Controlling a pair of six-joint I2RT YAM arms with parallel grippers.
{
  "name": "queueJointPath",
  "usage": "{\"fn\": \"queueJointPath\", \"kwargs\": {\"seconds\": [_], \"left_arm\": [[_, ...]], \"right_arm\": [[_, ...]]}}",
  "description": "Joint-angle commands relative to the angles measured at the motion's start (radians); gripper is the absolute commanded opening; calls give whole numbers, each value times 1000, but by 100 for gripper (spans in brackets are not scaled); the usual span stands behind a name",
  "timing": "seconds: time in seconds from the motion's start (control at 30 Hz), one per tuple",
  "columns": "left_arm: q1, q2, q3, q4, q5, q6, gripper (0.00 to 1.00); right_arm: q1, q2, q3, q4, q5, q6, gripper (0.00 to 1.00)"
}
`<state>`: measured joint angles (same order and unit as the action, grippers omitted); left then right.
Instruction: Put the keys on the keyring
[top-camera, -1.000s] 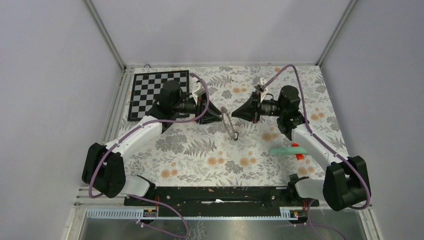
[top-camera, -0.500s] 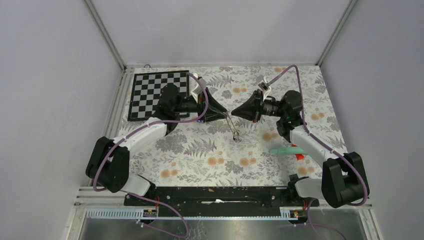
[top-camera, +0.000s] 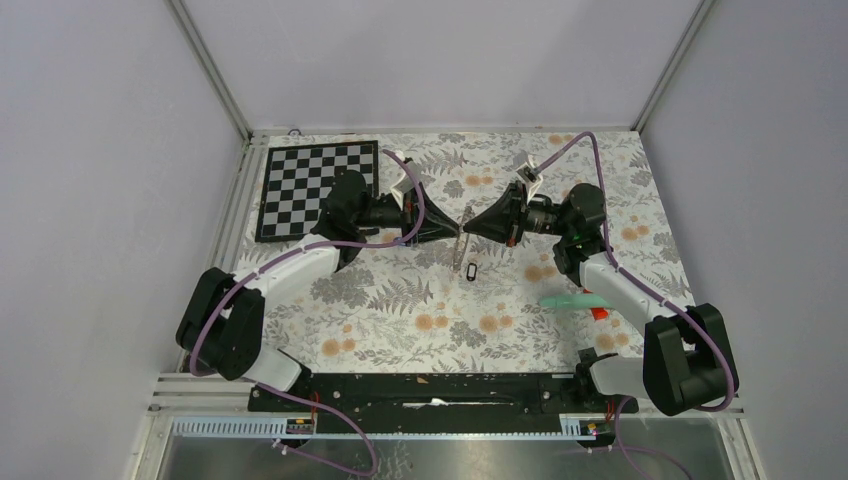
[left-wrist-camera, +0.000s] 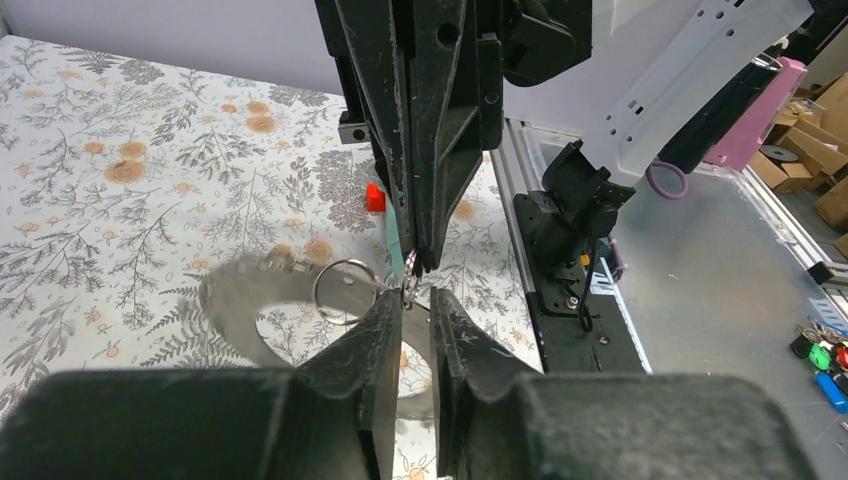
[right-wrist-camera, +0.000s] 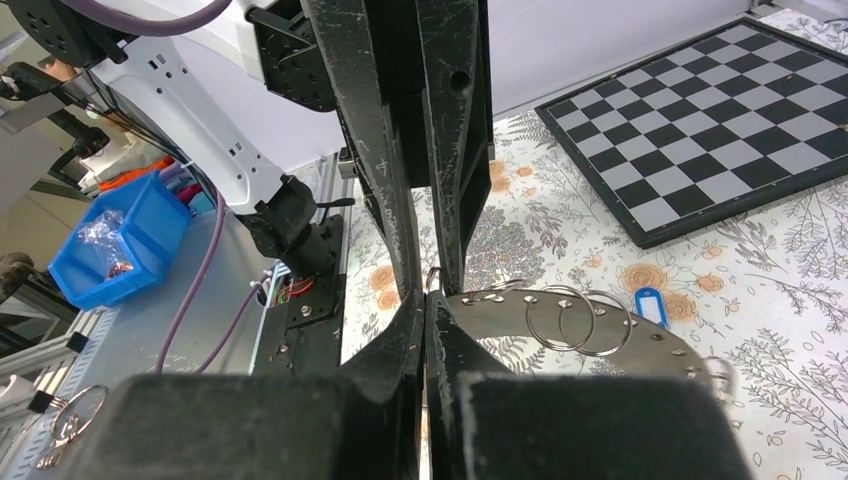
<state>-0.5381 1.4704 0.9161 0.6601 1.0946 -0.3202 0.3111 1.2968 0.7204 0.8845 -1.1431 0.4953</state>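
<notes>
The keyring (top-camera: 463, 237), a flat silver-grey studded hoop, hangs edge-on above the cloth between both grippers. My left gripper (top-camera: 455, 229) is closing on its band (left-wrist-camera: 240, 300). My right gripper (top-camera: 470, 228) is shut on a small metal ring (left-wrist-camera: 410, 268) at the hoop's edge, tip to tip with the left one. Two more small rings (right-wrist-camera: 580, 320) lie against the band (right-wrist-camera: 520, 325). The black key tag (top-camera: 470, 268) lies on the cloth below the hoop. The blue key tag (right-wrist-camera: 650, 305) lies on the cloth under my left gripper, and is mostly hidden in the top view.
A black-and-white chequered board (top-camera: 300, 185) lies at the back left. A teal stick (top-camera: 572, 299) with a red piece (top-camera: 600, 313) lies by the right arm. The floral cloth (top-camera: 400, 310) covers the table; walls close in on three sides.
My left gripper has closed in until both grippers' tips meet at the hoop. The hoop has swung from slanted to nearly upright, and the black tag still lies on the cloth below it.
</notes>
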Motion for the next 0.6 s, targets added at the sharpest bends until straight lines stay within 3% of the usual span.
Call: {"fn": "queueJointPath", "kwargs": {"seconds": [0.0,0.17,0.37,0.57], "left_arm": [[-7,9,35,45,-4,26,11],[-8,9,33,41,-4,38,2],[-4,-7,33,-26,4,132,2],[-6,13,60,-30,27,132,0]], "right_arm": [[-1,-11,1,79,0,2,0],[-1,-13,-5,76,-4,-7,0],[-3,-24,-6,50,-6,-31,0],[-3,-17,-8,46,-6,-35,0]]}}
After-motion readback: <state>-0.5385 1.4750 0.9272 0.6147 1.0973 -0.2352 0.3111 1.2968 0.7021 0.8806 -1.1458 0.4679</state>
